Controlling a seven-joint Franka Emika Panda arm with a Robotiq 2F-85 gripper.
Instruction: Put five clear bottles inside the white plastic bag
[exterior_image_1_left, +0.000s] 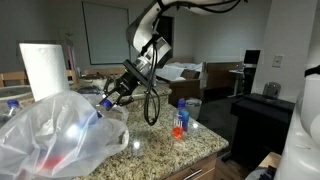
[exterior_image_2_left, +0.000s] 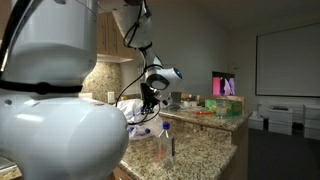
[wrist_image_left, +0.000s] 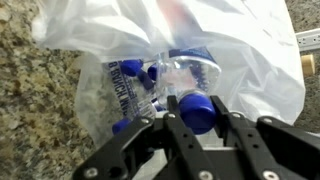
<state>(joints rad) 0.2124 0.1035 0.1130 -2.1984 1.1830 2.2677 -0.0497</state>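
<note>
My gripper (wrist_image_left: 198, 112) is shut on a clear bottle by its blue cap (wrist_image_left: 197, 108), held at the mouth of the white plastic bag (wrist_image_left: 230, 50). Several clear bottles with blue caps (wrist_image_left: 165, 80) lie inside the bag. In an exterior view the gripper (exterior_image_1_left: 108, 97) points into the bag (exterior_image_1_left: 55, 135), which lies on the granite counter (exterior_image_1_left: 190, 145). One more clear bottle (exterior_image_1_left: 181, 117) with a blue cap and red label stands upright on the counter to the right. It also shows in an exterior view (exterior_image_2_left: 163, 142).
A paper towel roll (exterior_image_1_left: 42, 70) stands behind the bag. A black cable (exterior_image_1_left: 151, 105) loops down from the arm. The counter edge (exterior_image_1_left: 215, 155) is near the front right.
</note>
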